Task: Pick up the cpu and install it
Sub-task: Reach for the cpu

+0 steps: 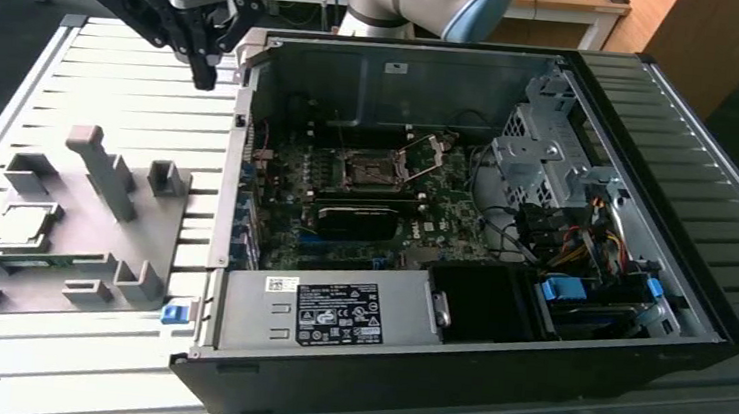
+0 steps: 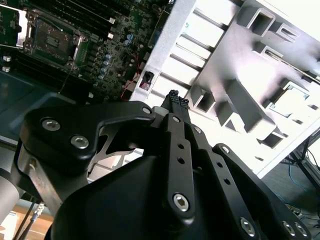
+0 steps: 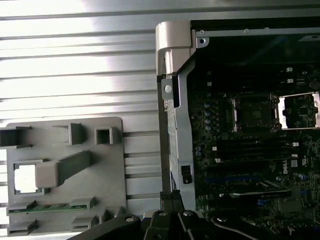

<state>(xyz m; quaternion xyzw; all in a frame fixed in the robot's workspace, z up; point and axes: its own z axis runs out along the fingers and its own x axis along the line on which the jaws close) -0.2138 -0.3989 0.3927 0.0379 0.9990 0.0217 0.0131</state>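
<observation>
- Well apart from the black two-finger gripper [image 1: 203,80], toward the exterior view's left: small silvery-grey square cpu [image 1: 22,227], seated in the grey moulded holder plate [image 1: 146,238].
- Hangs just beside the wall of the open black computer case [image 1: 462,376], fingertips pressed together, nothing held.
- Probably calls for spread fingers squared over the cpu's edges.
- Points straight down.

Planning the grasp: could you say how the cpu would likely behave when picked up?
The cpu looks flat and rigid, so probably won't flex. Its shiny metal top may be slippery. It sits framed in the grey holder plate, so a push likely won't shift it.
</observation>
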